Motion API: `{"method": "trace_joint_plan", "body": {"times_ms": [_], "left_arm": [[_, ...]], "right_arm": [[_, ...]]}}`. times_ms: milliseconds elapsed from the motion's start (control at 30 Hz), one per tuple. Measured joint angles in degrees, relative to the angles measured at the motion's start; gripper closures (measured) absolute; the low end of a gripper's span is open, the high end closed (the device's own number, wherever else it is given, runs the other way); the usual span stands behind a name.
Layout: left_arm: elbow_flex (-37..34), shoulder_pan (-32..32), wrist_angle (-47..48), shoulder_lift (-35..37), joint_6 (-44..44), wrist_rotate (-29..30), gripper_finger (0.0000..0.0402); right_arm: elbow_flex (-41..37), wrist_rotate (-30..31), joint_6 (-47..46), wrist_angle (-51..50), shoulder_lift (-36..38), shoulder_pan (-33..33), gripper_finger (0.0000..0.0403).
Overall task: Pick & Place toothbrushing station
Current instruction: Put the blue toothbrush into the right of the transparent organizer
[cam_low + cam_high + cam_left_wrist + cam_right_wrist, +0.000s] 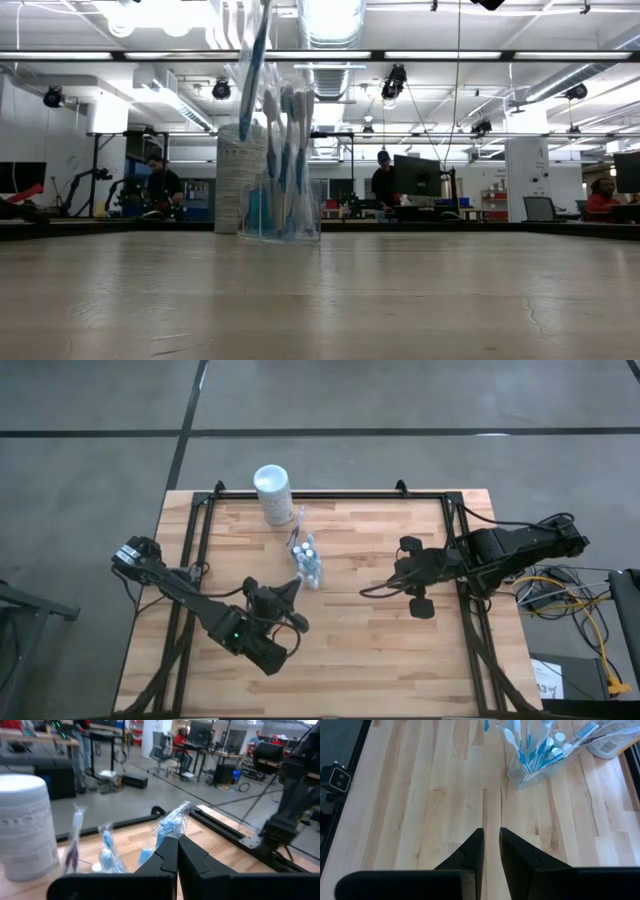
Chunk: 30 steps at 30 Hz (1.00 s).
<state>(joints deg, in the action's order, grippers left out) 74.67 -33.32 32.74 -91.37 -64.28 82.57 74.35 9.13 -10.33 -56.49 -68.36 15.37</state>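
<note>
The toothbrushing station [307,563] is a small clear plastic holder that stands upright on the wooden table, with several blue-and-white toothbrushes in it. It also shows in the low view [281,205] and the right wrist view [531,769]. My left gripper [295,586] is shut, and its tips are well above the holder, gripping a wrapped toothbrush [171,824]. My right gripper [491,836] hovers over bare wood to the holder's right. It is open by a narrow gap and empty. My left gripper comes at the holder level, slanting from the table's near-left. Its shut fingertips [170,847] close on the wrapped toothbrush, which hangs in the air above the holder.
A taller white cylinder with a round lid [271,493] stands at the table's far edge, just behind the holder; it also shows in the left wrist view [25,827]. A black frame rail [330,495] runs along the far edge. People sit at desks in the room beyond.
</note>
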Motion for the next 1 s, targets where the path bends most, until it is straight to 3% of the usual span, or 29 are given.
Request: {"method": "trace_joint_plan", "body": {"times_ms": [333,733,1000], "left_arm": [[0.00,0.37,-5.80,5.30,11.52,-4.05,0.0400],[-0.02,1.91,-17.67,5.91,27.09,-5.89,0.0401],[-0.02,7.17,-26.48,7.28,40.54,-15.88,0.0401]], "right_arm": [[0.00,-0.02,0.02,-0.02,0.00,0.00,0.0349],[0.00,-0.02,-0.04,-0.01,0.00,-0.01,0.0349],[0.00,-0.02,-0.01,-0.02,0.01,0.00,0.0349]]}}
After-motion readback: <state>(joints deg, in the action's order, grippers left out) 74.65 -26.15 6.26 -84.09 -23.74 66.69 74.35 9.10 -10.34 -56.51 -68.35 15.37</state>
